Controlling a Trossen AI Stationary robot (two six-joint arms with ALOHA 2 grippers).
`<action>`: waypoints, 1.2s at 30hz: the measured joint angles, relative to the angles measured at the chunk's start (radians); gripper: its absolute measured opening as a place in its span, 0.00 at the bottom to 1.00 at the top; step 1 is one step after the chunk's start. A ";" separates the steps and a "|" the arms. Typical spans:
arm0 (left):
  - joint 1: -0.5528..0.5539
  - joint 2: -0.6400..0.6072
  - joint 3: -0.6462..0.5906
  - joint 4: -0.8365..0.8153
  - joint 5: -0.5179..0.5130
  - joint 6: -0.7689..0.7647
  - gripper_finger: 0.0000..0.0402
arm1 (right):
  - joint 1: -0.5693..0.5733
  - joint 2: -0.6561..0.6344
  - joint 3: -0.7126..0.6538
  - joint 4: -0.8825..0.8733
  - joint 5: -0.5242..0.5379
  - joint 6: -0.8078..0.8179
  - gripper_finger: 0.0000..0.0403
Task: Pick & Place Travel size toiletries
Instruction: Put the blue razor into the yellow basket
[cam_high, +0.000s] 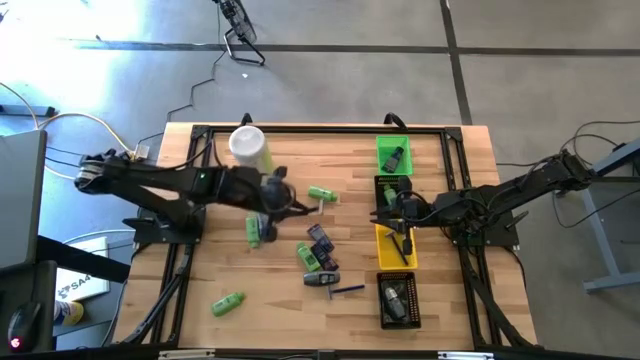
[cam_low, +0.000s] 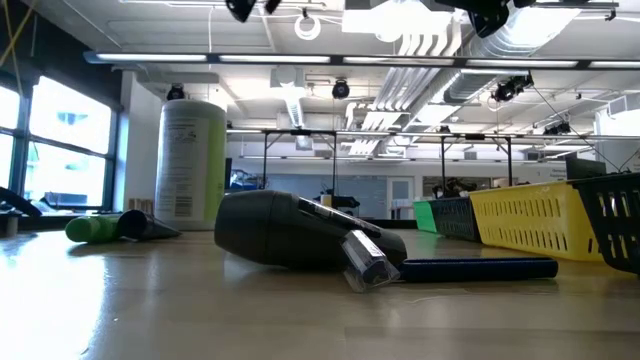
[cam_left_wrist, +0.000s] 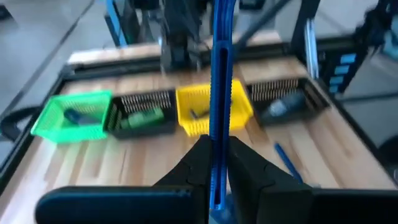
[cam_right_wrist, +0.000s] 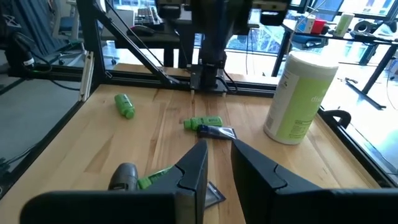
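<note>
Overhead, slim blue stick (cam_left_wrist: 219, 93) in left end effector (cam_left_wrist: 216, 165)

Daylight floods the scene evenly; from above, the wooden table (cam_high: 300, 290) looks bright with only soft, short shadows under the arms. At table height, ceiling strip lights (cam_low: 300, 58) and the window (cam_low: 60, 130) at the left edge glare, and the near tabletop is blurred. The left wrist picture is smeared in the background: the yellow bin (cam_left_wrist: 199, 112) looks soft.
</note>
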 joint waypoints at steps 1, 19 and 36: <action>0.015 0.005 0.000 0.032 0.020 0.000 0.07 | 0.000 0.000 0.000 0.001 0.005 0.000 0.16; 0.105 0.120 -0.001 0.248 0.077 -0.014 0.07 | -0.149 0.196 0.000 0.427 -0.007 -0.051 0.40; 0.105 0.120 -0.001 0.263 0.078 -0.034 0.07 | -0.245 0.444 0.000 0.883 -0.233 -0.041 0.44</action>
